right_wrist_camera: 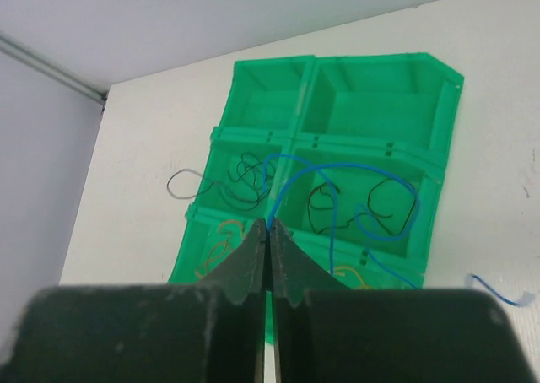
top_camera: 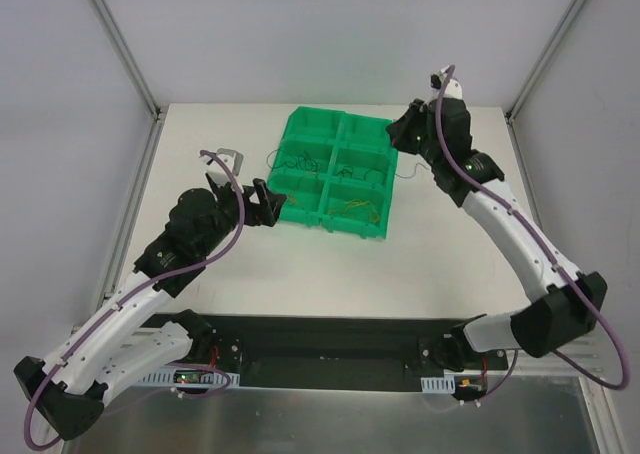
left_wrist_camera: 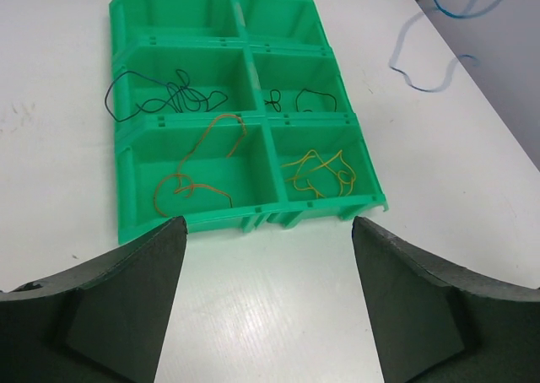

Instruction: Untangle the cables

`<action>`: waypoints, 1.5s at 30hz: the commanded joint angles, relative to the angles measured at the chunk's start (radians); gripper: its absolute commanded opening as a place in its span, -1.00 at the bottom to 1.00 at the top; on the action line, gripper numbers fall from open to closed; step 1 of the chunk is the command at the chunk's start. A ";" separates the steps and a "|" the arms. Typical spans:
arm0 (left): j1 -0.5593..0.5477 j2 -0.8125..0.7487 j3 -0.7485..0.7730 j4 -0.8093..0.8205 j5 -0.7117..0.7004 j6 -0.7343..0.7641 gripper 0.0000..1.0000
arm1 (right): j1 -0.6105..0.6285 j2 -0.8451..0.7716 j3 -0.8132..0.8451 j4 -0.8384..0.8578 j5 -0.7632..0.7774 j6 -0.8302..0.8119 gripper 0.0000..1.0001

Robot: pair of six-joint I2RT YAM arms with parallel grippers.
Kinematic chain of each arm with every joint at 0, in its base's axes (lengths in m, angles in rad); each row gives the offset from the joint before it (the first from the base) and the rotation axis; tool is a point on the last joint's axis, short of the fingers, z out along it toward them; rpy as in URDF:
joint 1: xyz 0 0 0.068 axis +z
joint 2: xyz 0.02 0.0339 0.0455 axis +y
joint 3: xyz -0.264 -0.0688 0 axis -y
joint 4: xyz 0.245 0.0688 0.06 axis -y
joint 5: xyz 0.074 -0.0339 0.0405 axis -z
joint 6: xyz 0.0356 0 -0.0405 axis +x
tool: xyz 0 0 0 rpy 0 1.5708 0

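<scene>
- Bin (left_wrist_camera: 236, 218): green, six compartments in two columns by three rows. It lies flat on the white table (left_wrist_camera: 278, 315), between the two arms.
- Left gripper (left_wrist_camera: 268, 223): jaws wide apart and nothing between them. It hovers just in front of the bin's near edge, and bare table shows through the gap.
- Right gripper (right_wrist_camera: 268, 231): jaws pressed together, pinching the blue wire (right_wrist_camera: 337, 164) at the very tips. It is held up over the far right side of the bin.
- Blue wire: it rises from the pinch and arcs away in loose loops.
  - From the right wrist the loops cross in front of the middle row. No part rests inside the bin.
  - From the left wrist a stretch hangs down and curls in the air, well to the right of the bin.
  - One loose end hangs in the air beside the bin's corner.
- Black wire (left_wrist_camera: 173, 96): a loose tangle in the middle left compartment, with one loop hanging out over the bin's left wall.
- Dark wires (left_wrist_camera: 274, 101): two small pieces apart from each other in the middle right compartment, one knotted and one an open curl.
- Orange wire (left_wrist_camera: 181, 186): in the near left compartment, one long bend toward the back wall and a curl near the front. Parts look redder, and I cannot tell whether a second wire is mixed in.
- Yellow wire (left_wrist_camera: 316, 168): a small tangle in the near right compartment.
- Far row: no wire seen in either compartment from the left wrist.
</scene>
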 commanded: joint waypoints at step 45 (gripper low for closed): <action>0.006 -0.013 0.021 0.055 0.055 0.011 0.59 | -0.169 0.636 0.471 -0.204 -0.214 -0.078 0.24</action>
